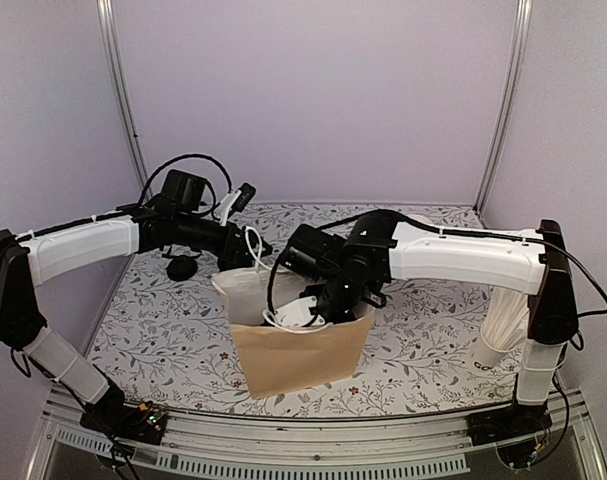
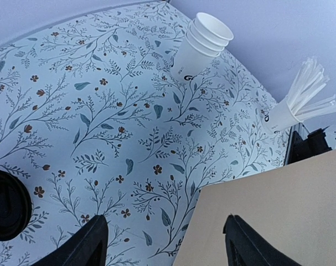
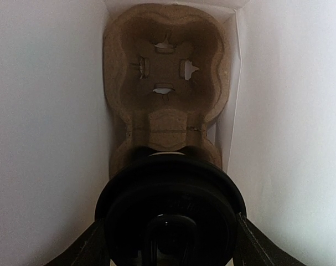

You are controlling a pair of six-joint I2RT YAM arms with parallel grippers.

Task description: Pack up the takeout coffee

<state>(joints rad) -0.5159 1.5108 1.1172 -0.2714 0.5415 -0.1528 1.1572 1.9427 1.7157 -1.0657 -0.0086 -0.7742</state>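
Observation:
In the right wrist view I look down into the bag's white inside. The takeout coffee (image 3: 170, 188) shows only its round black lid, over the near slot of a brown pulp cup carrier (image 3: 162, 111). My right gripper (image 3: 170, 230) is shut on it, a finger against each side of the lid. The carrier's far slot is empty. In the top view, the right gripper (image 1: 318, 303) reaches into the mouth of the brown paper bag (image 1: 298, 355). My left gripper (image 1: 245, 250) hangs open by the bag's left rim. Its fingers (image 2: 93, 244) straddle the bag's edge (image 2: 278, 210) without touching it.
A black lid (image 2: 4, 205) lies on the floral table (image 2: 101, 111), left of the bag (image 1: 181, 267). A stack of lidless white cups (image 2: 203, 41) stands near the back wall. A cup of white straws (image 2: 289, 113) stands at the right (image 1: 498, 330).

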